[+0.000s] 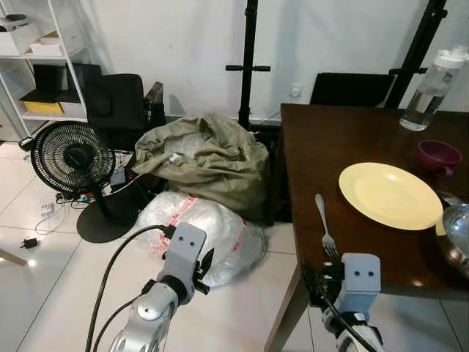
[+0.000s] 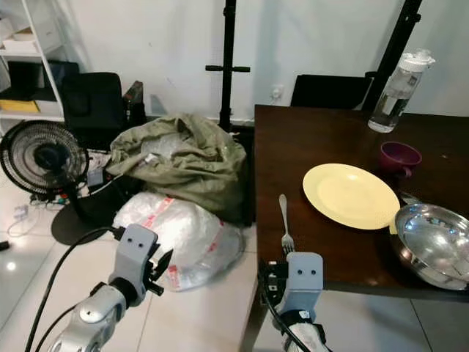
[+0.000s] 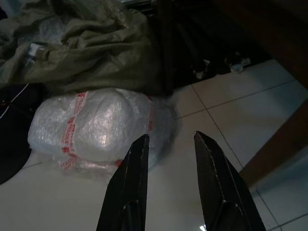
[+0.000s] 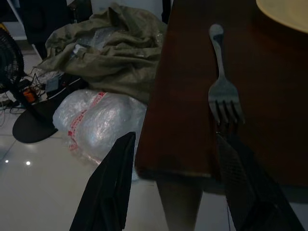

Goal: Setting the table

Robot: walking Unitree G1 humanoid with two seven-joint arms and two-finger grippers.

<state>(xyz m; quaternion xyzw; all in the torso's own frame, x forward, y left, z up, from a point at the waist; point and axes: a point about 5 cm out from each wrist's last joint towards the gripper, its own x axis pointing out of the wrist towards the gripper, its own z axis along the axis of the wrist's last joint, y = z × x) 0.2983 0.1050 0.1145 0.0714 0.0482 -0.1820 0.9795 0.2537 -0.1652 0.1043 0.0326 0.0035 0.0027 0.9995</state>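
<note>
Right now my right pincer (image 4: 173,178) hovers at the near corner of the dark wooden table (image 1: 344,147), fingers spread wide and holding nothing. One finger hangs out past the table's edge, above the floor; the other reaches over the tabletop, its tip just short of the fork's tines. The fork (image 1: 325,224) lies flat on the wood, tines toward me and handle pointing away, just beside the yellow plate (image 1: 390,195) on its left. Behind the plate stands a purple cup (image 1: 438,156), and farther back a clear water bottle (image 1: 434,89). A shiny metal bowl (image 2: 432,242) sits at the plate's right, touching or overlapping its rim.

My left pincer (image 3: 169,144) is held out low over the pale tiled floor (image 1: 44,279), well apart from the table, its two black fingers parted a little with nothing between them. It points toward a bundle wrapped in bubble wrap with red tape (image 3: 96,126), which lies against a crumpled olive-green sack (image 1: 205,158). A black standing fan (image 1: 72,158) is off to the left.
</note>
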